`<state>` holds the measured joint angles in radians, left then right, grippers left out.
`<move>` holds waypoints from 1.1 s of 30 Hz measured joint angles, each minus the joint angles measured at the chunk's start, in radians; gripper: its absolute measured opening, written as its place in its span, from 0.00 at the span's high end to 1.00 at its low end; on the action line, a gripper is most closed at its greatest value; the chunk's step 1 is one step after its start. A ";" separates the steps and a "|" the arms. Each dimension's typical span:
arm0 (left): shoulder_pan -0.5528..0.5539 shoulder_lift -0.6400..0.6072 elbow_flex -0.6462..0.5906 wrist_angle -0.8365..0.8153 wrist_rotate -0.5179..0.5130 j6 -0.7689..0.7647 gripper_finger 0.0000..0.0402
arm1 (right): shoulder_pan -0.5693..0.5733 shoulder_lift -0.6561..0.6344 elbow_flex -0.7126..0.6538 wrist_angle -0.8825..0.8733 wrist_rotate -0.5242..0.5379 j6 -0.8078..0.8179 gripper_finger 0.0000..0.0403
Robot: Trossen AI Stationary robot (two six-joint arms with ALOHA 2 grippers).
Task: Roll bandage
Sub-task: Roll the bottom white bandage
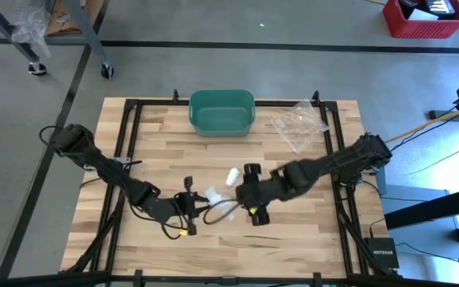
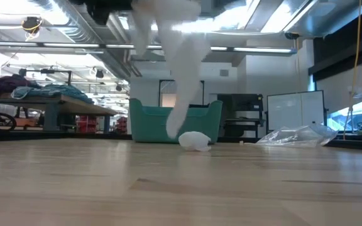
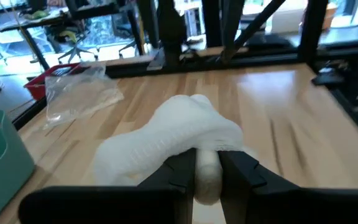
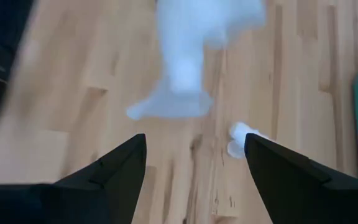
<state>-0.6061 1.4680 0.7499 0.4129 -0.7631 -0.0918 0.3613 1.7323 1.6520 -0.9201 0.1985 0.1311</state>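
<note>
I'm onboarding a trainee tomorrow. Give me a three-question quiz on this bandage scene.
1. True or false: the left tool grips the bandage.
2. The right tool is: A) open, B) shut on the bin.
3. What lies beside the green bin?

Key: 1 true; 2 A; 3 a clear plastic bag.

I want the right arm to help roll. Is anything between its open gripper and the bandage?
Nothing visible. The right gripper hangs open over bare table, the bandage ahead of its fingers, held by the left gripper. A small white roll lies aside.
</note>
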 joint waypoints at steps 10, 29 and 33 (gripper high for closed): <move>-0.029 -0.015 0.025 0.047 -0.020 0.069 0.90 | 0.047 -0.080 -0.618 0.883 0.041 0.123 0.32; -0.024 -0.013 0.025 0.045 -0.026 0.072 0.90 | 0.051 0.039 -0.678 1.434 0.019 0.100 0.40; -0.024 -0.013 0.026 0.047 -0.025 0.072 0.90 | 0.051 0.038 -0.677 1.457 0.020 0.100 0.63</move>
<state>-0.6304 1.4548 0.7757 0.4596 -0.7883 -0.0194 0.4122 1.7702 0.9752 0.5365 0.2188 0.2310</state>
